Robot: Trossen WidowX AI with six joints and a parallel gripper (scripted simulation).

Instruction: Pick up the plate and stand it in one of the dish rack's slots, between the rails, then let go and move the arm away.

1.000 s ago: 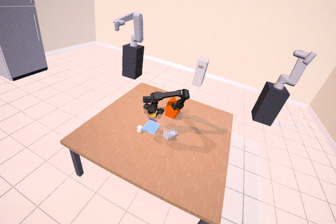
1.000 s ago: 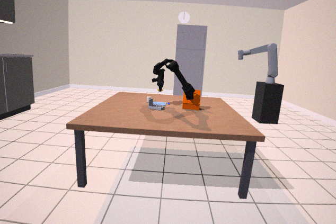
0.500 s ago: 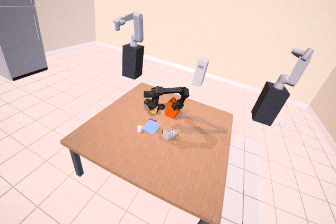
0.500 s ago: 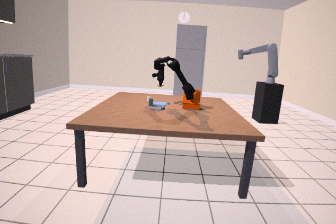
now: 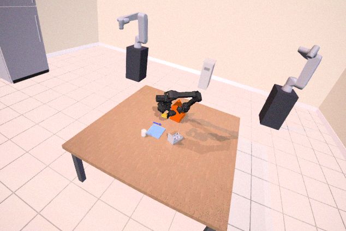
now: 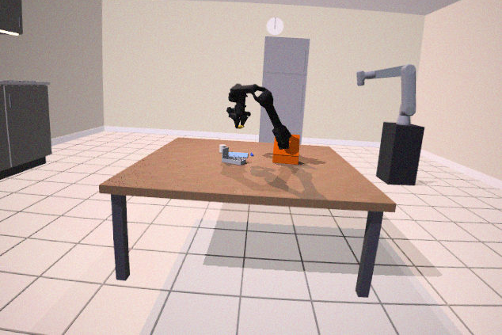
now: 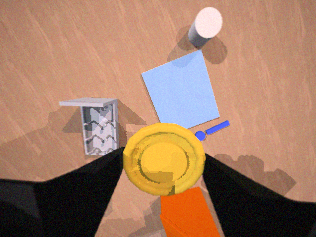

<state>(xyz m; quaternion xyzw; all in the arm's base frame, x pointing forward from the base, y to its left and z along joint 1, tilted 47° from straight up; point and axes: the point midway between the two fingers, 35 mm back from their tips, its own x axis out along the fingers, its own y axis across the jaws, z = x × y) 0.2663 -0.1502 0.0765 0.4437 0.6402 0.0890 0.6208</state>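
A: Top view: what is seen?
B: A round yellow plate [image 5: 165, 115] is clamped in the jaws of the black gripper [image 5: 164, 110], above the brown wooden table [image 5: 173, 164]. The small grey slotted dish rack [image 5: 175, 137] is well apart.

A: Exterior view?
B: The plate is held high over the table; carry step judged.

A: Wrist view?
B: The plate is seen face-on. Next, it must be brought over the rack, turned on edge and lowered between the rails.
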